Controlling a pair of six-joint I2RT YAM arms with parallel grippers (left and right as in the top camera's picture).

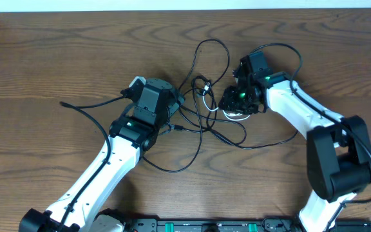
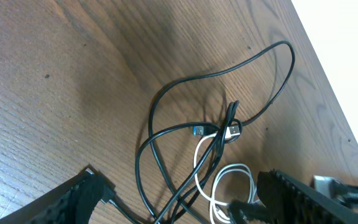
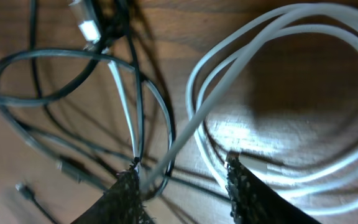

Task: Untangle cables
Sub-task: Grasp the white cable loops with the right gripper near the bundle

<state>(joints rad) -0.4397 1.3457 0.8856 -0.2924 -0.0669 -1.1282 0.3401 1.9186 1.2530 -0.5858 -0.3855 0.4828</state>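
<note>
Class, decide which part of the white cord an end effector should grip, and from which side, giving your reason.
Probably best: grip the white cord on its coiled loop's outer arc, coming from above on the side away from the black cables. There its strands lie flat together, clear of the crossings.

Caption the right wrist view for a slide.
Open right pincer straddling the white cord, black cables tangled alongside.

**Tangle fills the middle, bare wood at the sides**

The desk (image 1: 37,45) shows bare wood along its far-left and far-right stretches, wide enough for a pincer to pass. Between the left pincer (image 1: 178,103) and the right pincer (image 1: 227,102), knotted black cables (image 1: 201,90) crowd the gap. Loops of white cord (image 3: 278,37) lie around the right pincer's spread jaws, and one strand runs between them.
</note>
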